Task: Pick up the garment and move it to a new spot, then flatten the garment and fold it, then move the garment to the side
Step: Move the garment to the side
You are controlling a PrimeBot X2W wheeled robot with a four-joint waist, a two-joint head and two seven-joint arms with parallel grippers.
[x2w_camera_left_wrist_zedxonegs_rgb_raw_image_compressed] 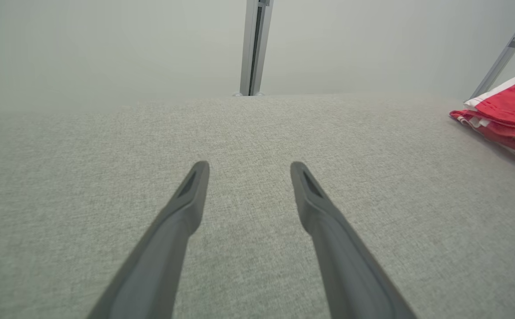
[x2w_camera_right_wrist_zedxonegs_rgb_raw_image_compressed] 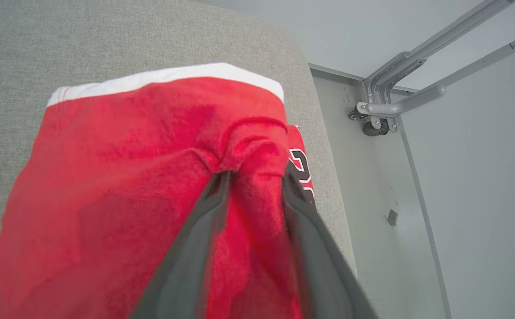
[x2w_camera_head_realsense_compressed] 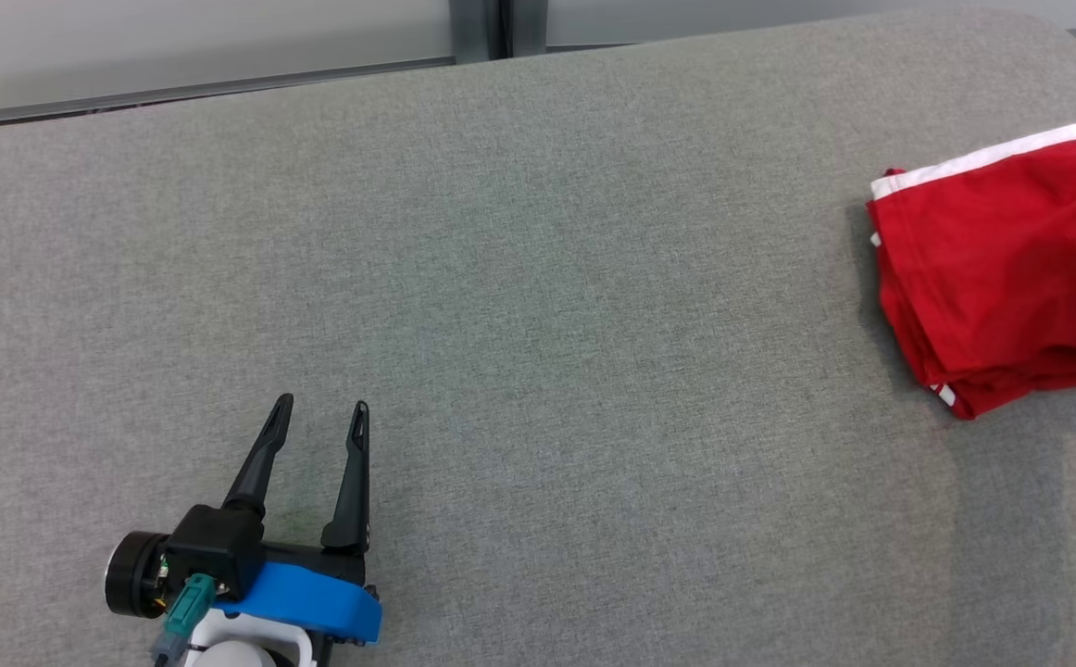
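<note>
Step in hand, by my reading: the last one, setting the folded garment [x2w_camera_head_realsense_compressed: 992, 278] aside. It lies on the grey counter [x2w_camera_head_realsense_compressed: 538, 306] as a compact stack, so flattening and folding look done.

Left hand [x2w_camera_head_realsense_compressed: 323, 402]: nearest to me, well apart from the garment on its right, fingers spread wide over bare fabric, holding nothing.

Right hand [x2w_camera_right_wrist_zedxonegs_rgb_raw_image_compressed: 255, 173]: on top of the garment, fingers narrow, a raised ridge of red cloth caught between them. Puckers run in toward the fingertips, so I judge it gripped.

Next move, as I judge it: let the ridge go fully, then lift straight off the garment so the fingers do not drag the top layer and spoil the fold. The left hand has no job here.

View differences:
- Head view: both the left hand and the garment's left part at once, so their spacing is clear.
- Left wrist view: the garment [x2w_camera_left_wrist_zedxonegs_rgb_raw_image_compressed: 510, 110] edge-on, several stacked layers.
- Right wrist view: the pinch itself, the white band [x2w_camera_right_wrist_zedxonegs_rgb_raw_image_compressed: 164, 75] on the garment's far side, a printed numeral [x2w_camera_right_wrist_zedxonegs_rgb_raw_image_compressed: 301, 167] at its right, and beyond it the counter's rounded edge and a metal frame [x2w_camera_right_wrist_zedxonegs_rgb_raw_image_compressed: 386, 95] on the floor.
</note>
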